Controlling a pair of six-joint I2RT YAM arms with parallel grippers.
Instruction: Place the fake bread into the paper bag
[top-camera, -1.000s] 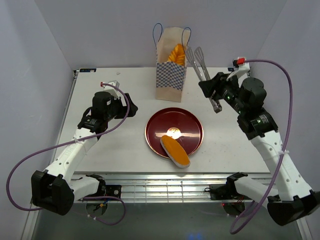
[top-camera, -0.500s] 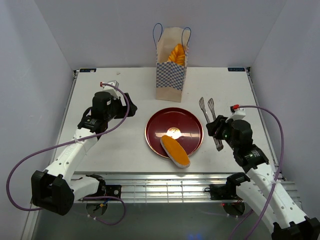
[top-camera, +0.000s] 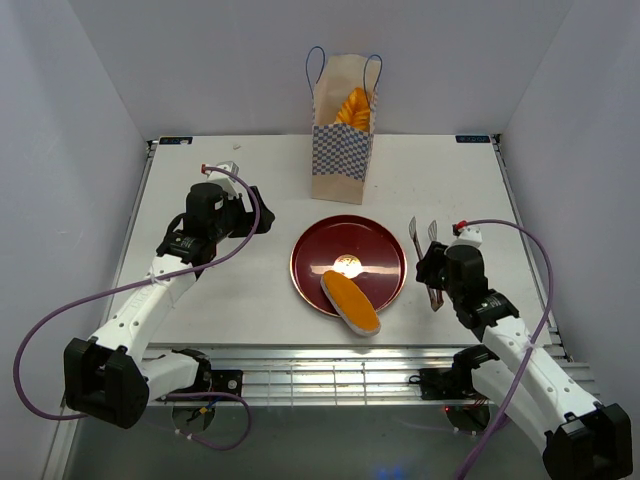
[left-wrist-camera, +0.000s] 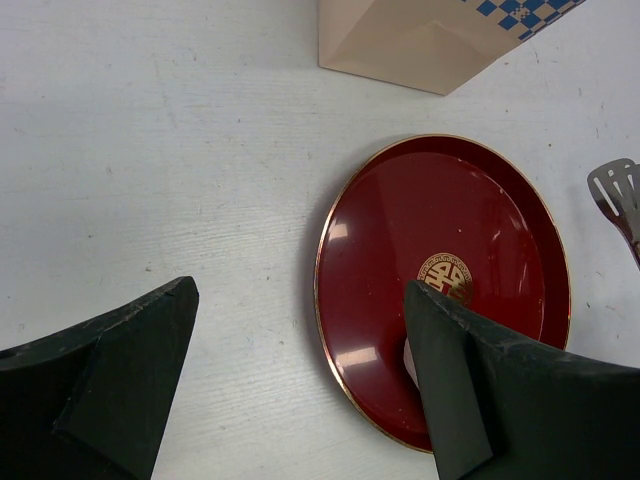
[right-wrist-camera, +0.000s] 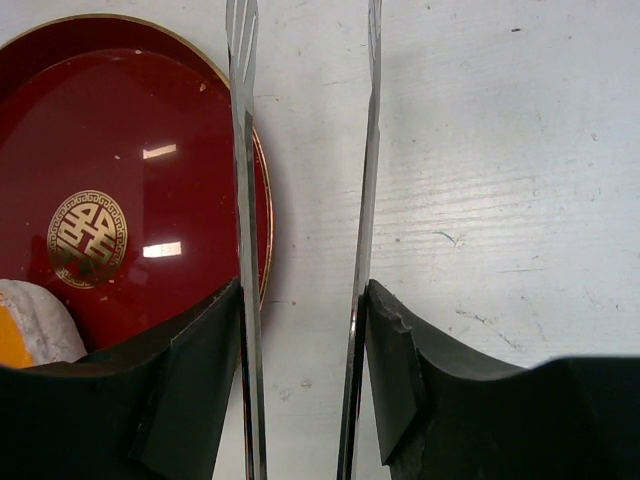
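A white, scuffed table (top-camera: 250, 290) stands inside an enclosure of plain pale lavender walls (top-camera: 100, 80), with the two arm bases at its near edge. The one paper bag (top-camera: 342, 165) stands upright at the far middle of the table, its checkered half below and both blue loop handles up. Orange fake bread (top-camera: 355, 105) shows at its open mouth, though how many pieces are inside cannot be told. One more piece (top-camera: 351, 302), an orange oval with a pale edge, lies on the near part of the single dark red plate (top-camera: 345, 235). Its long axis runs from far-left to near-right, and its near-right end reaches over the plate's near rim. The plate sits at the table's centre, just near of the bag, with a gold emblem (left-wrist-camera: 452, 275) in its middle. The right gripper (top-camera: 432, 272), just right of the plate, is clamped on the one pair of metal tongs (top-camera: 424, 240), a finger pressed against the outside of each arm. The tongs point toward the far side with their tips apart, the left arm over the plate's right rim. The left gripper (left-wrist-camera: 300, 290) hangs over bare table left of the plate, its fingers spread wide and holding nothing.
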